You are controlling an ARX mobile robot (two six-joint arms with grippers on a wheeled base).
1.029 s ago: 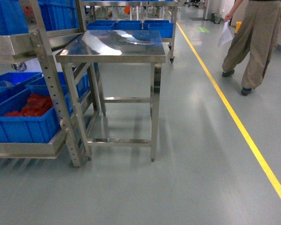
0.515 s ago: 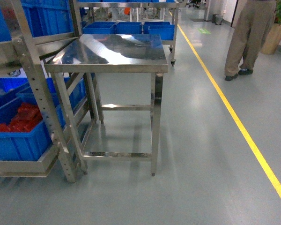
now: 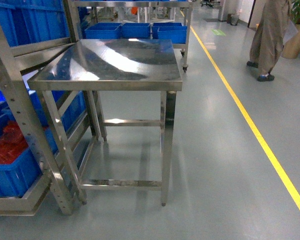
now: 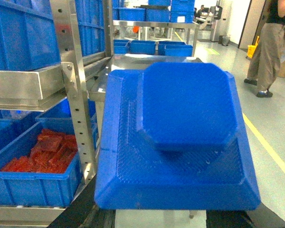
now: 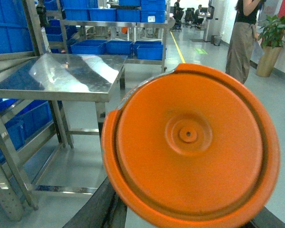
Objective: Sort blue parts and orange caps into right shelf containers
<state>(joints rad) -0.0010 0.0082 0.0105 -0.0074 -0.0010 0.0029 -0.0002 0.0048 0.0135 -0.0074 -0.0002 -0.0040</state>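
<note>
**Both arms loaded, robot rolling up to the racks**

Closest in, the left wrist view is filled by a blue part (image 4: 180, 137), a stepped, textured slab with a raised octagonal boss, sitting right over the left tool; the fingers themselves are hidden under it, so I judge it held but can't tell how the jaws stand. Same story on the right: an orange cap (image 5: 190, 147), round with a centre dimple, blocks the right wrist view, and the right tool under it is out of sight.

Next out, a bare steel tabletop (image 3: 112, 62) stands dead ahead in the head view. Just left of it, a steel rack (image 3: 20, 115) with a blue crate (image 3: 12, 172) on its low shelf, loaded with red-orange pieces; the left wrist view shows them too, though what they are I can't say for sure.

Further back, more blue crates (image 3: 135, 31) on a low shelf past the tabletop. A yellow floor line (image 3: 250, 125) runs off to the right, and a person (image 3: 272, 35) in khaki trousers stands beyond it.

This looks like the carry step: one of each item aboard, nothing dropped yet. The next move calls for finding the right-hand shelf crates, which I can't pick out from here, lining the base up square, then lowering each item over its own crate before letting go. Mind that person.
</note>
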